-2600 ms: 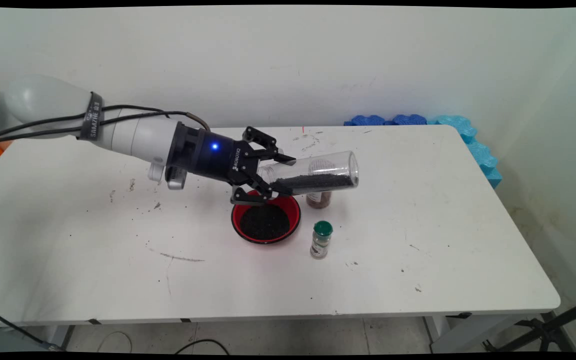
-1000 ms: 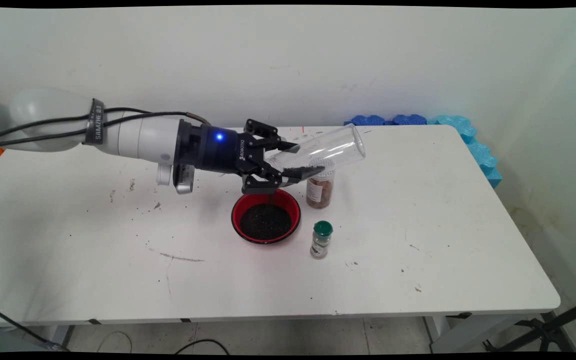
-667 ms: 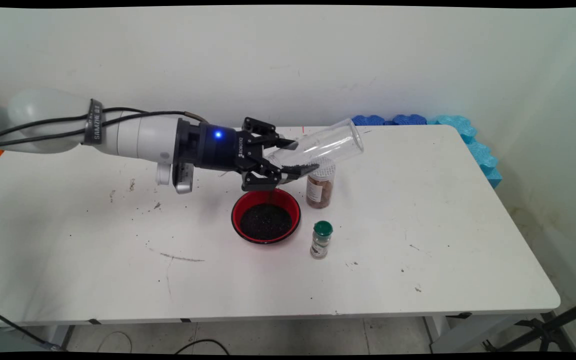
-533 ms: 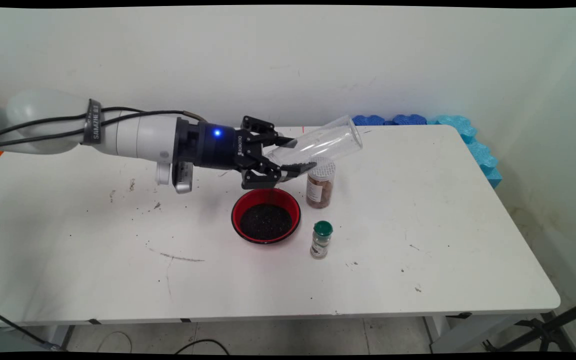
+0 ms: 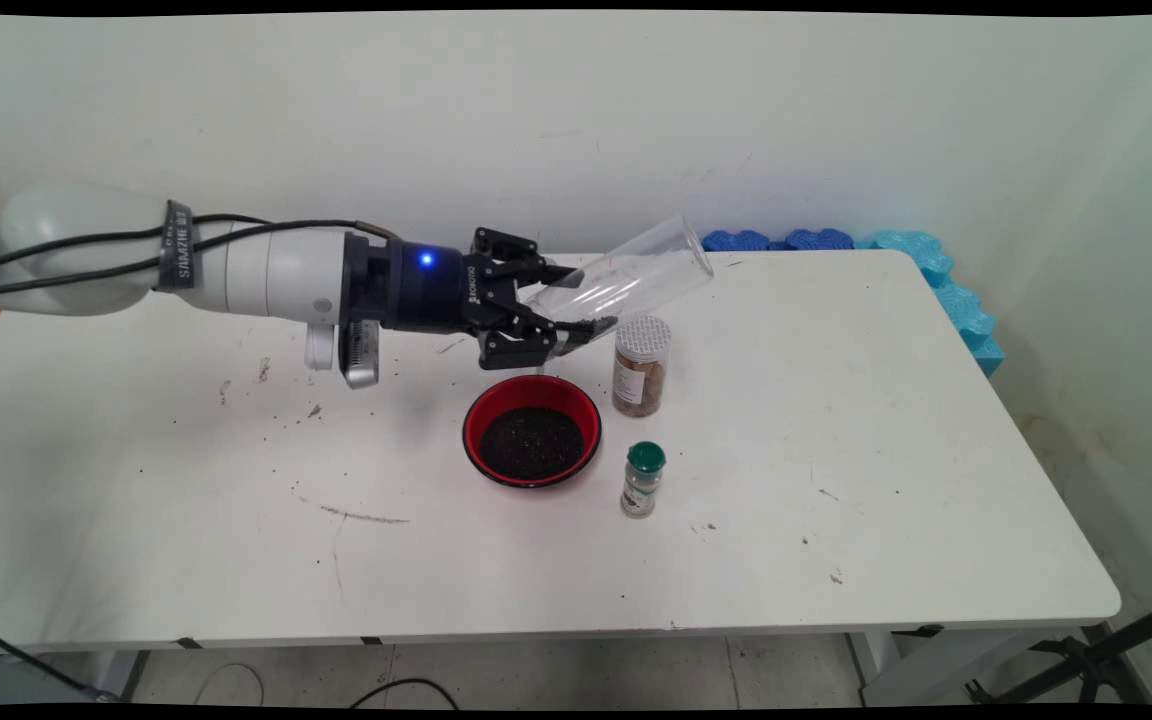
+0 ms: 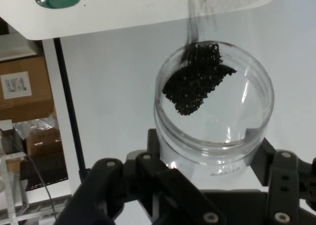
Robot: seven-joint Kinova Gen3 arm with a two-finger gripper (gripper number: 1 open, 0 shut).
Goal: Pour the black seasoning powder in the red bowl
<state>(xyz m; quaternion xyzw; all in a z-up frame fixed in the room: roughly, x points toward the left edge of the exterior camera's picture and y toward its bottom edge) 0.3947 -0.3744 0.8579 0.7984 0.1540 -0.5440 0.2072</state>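
My gripper [image 5: 570,301] is shut on a clear plastic jar [image 5: 628,277], held above the far rim of a red bowl [image 5: 534,388]. The jar is tilted, its closed end raised to the right and its mouth down by my fingers. A small clump of black grains [image 6: 196,82] is left inside the jar [image 6: 232,121], and a thin stream of them runs from it in the hand view. The bowl holds a heap of black grains [image 5: 532,442]. In the hand view my gripper [image 6: 210,158] clamps the jar from both sides.
A brown spice jar with a white lid [image 5: 641,366] stands just right of the bowl, under the raised jar. A small green-lidded jar [image 5: 644,480] stands nearer the front. Blue foam pieces [image 5: 836,240] line the white table's [image 5: 836,450] far right corner. Dark specks lie on the left.
The jar has tipped from nearly level to steeply raised at its closed end. Most of its black grains have left it and the bowl's heap has grown. The hand has risen and drawn slightly left.
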